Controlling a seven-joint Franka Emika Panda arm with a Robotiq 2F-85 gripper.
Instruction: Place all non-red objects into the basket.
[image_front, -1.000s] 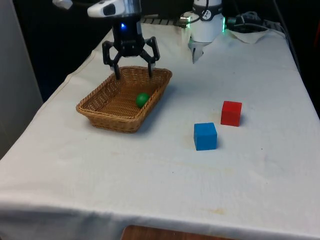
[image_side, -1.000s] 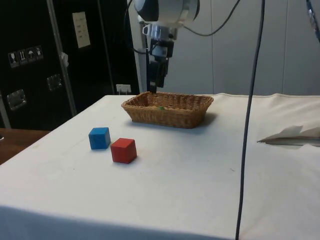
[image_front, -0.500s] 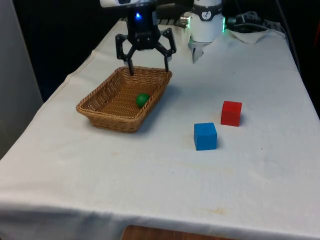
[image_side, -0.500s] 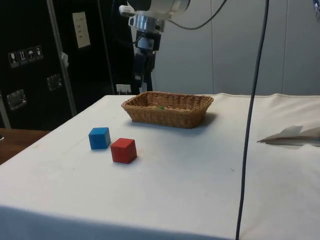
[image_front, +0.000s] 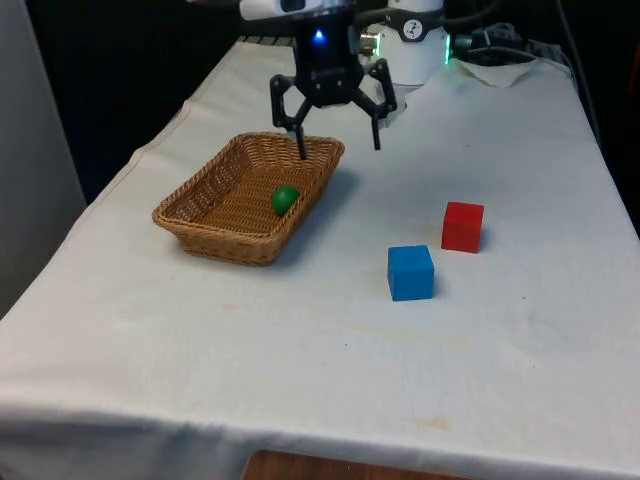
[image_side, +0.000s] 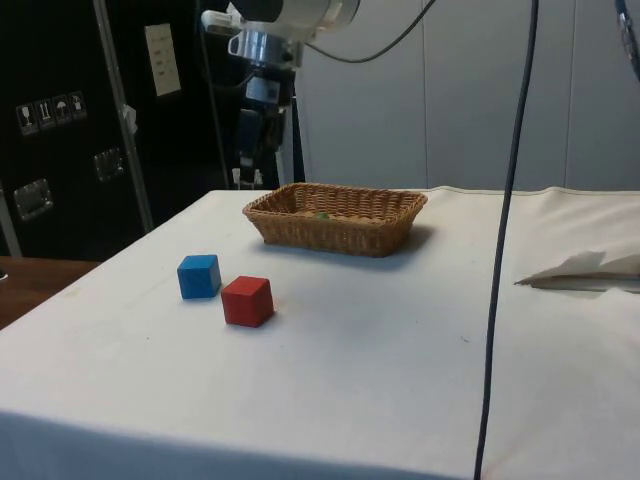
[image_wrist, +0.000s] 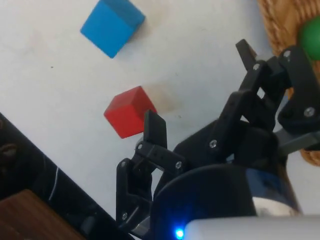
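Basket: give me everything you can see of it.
The basket is a shallow oblong tray of tan woven wicker, sitting flat and upright on the white cloth, set at a slant in the front view. A green ball lies inside, near the middle of one long side. The open tool hangs above the cloth beside the basket, not touching it.

In the side view, we see only a sliver of the small green ball (image_side: 321, 214) above the near wall of the woven wicker basket (image_side: 335, 225), whose floor that wall hides. In the wrist view, the picture's edge cuts off the ball (image_wrist: 312, 39) and most of the basket (image_wrist: 282, 25), and the black two-finger gripper (image_wrist: 200, 85) covers part of the basket's rim. In the side view, the gripper (image_side: 247, 135) stands against dark cabinets, so we cannot make out its fingertips there.
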